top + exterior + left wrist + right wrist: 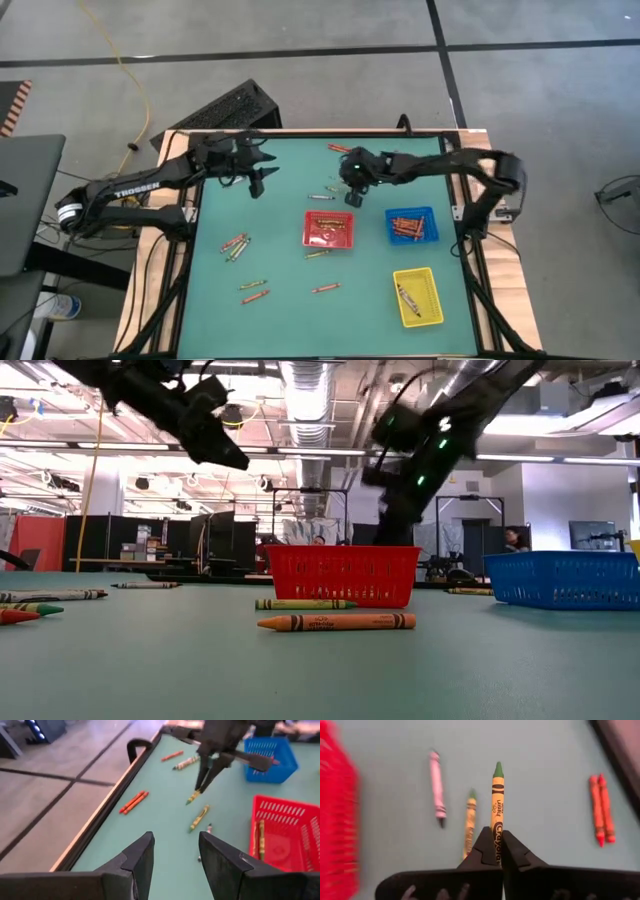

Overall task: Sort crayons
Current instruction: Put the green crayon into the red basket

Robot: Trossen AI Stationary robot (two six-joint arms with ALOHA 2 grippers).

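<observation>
Paper-wrapped crayons, perforated plastic trays, matt tabletop

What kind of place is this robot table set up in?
Probably a large lab or industrial workspace: exposed ceiling ducts and strip lights overhead, a bare concrete floor with taped lines, and a person at a screen beyond the green table.

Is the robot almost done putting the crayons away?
Not yet. Some crayons already lie in the red tray, blue tray and yellow tray. The right gripper is shut on a green-tipped crayon. Several loose crayons still lie on the table. The left gripper hovers open, empty.
</observation>
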